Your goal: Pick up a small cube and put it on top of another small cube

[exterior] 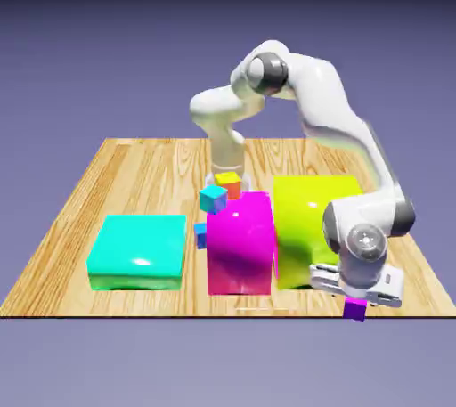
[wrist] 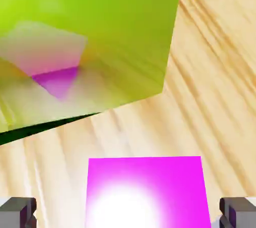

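The small cube [exterior: 355,309], purple-sided with a magenta top, rests on the wooden table [exterior: 134,174] close to its front edge, at the exterior view's right. My gripper [exterior: 356,298] hangs directly over it, pointing down. In the hand view the small cube [wrist: 147,192] fills the bottom middle, its top glaring white. One grey fingertip [wrist: 17,212] shows to its left and the other fingertip [wrist: 239,212] to its right, each with a gap to the cube. The gripper [wrist: 128,214] is open.
A large yellow-green block [exterior: 307,223] stands just behind the gripper and fills the upper left of the hand view as the yellow-green block [wrist: 85,37]. A large magenta block [exterior: 240,243] and a flat teal block [exterior: 138,252] lie left of it. Behind are a tiny teal-blue cube [exterior: 213,199], an orange cube [exterior: 229,184] and a blue cube [exterior: 201,234].
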`<state>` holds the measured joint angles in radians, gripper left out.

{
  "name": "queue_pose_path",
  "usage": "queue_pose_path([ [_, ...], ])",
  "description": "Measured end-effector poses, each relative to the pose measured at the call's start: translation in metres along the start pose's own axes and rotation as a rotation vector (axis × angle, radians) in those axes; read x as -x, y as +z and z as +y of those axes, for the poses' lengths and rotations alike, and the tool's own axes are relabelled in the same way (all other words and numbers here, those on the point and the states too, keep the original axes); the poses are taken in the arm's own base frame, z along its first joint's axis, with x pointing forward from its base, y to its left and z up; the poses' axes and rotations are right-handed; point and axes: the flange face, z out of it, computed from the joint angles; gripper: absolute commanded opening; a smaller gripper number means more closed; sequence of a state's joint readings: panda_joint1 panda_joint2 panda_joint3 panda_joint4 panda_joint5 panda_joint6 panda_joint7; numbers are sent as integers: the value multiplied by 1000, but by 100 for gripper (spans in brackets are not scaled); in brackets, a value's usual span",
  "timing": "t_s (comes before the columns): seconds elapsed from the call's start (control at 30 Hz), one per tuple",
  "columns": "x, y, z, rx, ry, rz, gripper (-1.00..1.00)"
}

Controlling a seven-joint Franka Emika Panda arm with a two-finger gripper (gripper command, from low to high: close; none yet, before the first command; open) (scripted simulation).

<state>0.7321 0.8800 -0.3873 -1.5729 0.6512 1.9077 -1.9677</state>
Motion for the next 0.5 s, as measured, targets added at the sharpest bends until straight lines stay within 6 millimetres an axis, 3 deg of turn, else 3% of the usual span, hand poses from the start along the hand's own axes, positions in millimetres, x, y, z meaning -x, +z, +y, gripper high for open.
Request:
queue_pose_path([
  [0.23, -5, 7, 3, 46, -21, -23, 0],
  [0.27, -6, 6, 4, 52, -25, -26, -100],
  [0.5, 0, 6, 1, 8, -2, -7, -100],
])
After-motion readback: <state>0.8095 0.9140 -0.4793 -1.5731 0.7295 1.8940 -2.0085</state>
